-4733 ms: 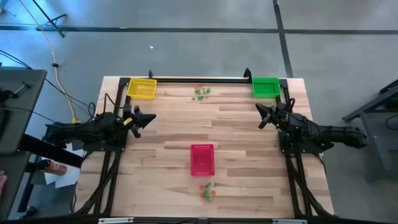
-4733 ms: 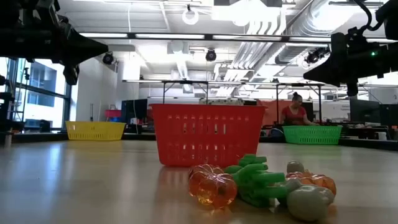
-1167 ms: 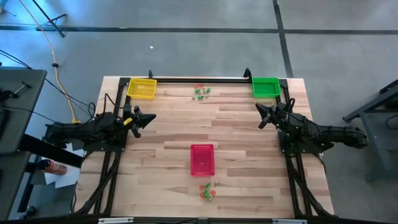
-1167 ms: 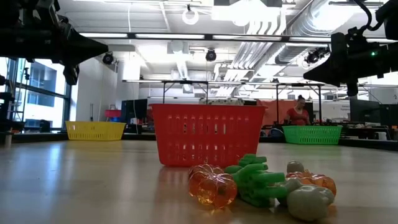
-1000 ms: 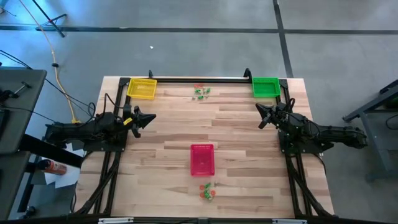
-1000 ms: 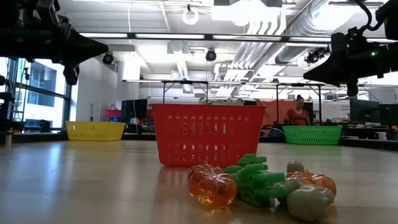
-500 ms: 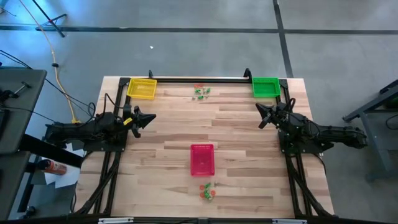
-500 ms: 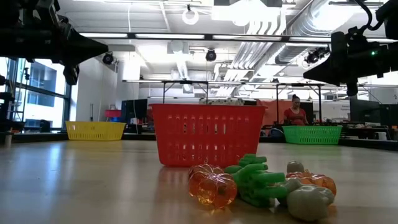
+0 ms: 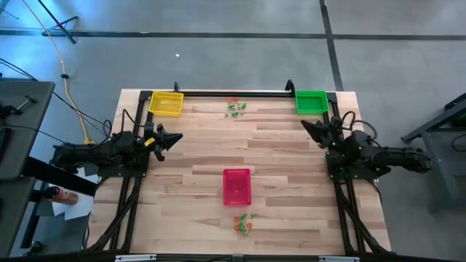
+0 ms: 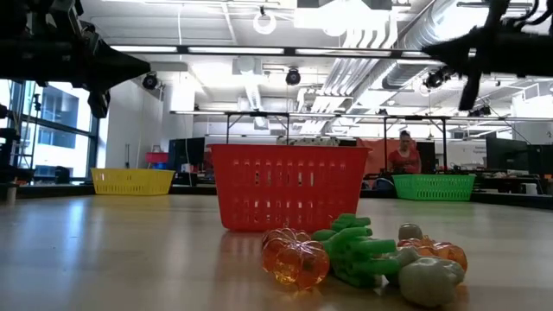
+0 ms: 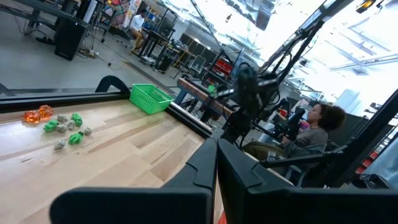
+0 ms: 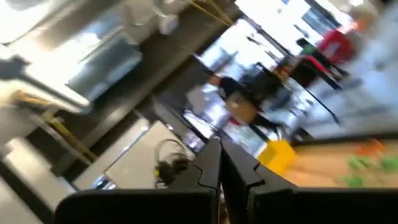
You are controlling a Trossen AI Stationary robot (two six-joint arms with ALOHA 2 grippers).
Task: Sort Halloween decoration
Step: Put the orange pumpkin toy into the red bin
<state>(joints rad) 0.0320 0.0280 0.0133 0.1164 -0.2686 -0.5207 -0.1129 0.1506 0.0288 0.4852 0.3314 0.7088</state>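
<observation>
Two clusters of tiny green, orange and red plastic Halloween trinkets lie on the wooden worktop [image 9: 196,156]: one [image 9: 235,107] mid far edge, one [image 9: 242,223] near the front edge, just before the red mesh basket [image 9: 237,186]. Left gripper [image 9: 177,138] at left edge, right gripper [image 9: 306,124] by the green mesh basket [image 9: 311,101]; both jaws pressed together, empty.

Red basket [image 9: 237,186], orange-green trinkets [image 9: 242,223]
</observation>
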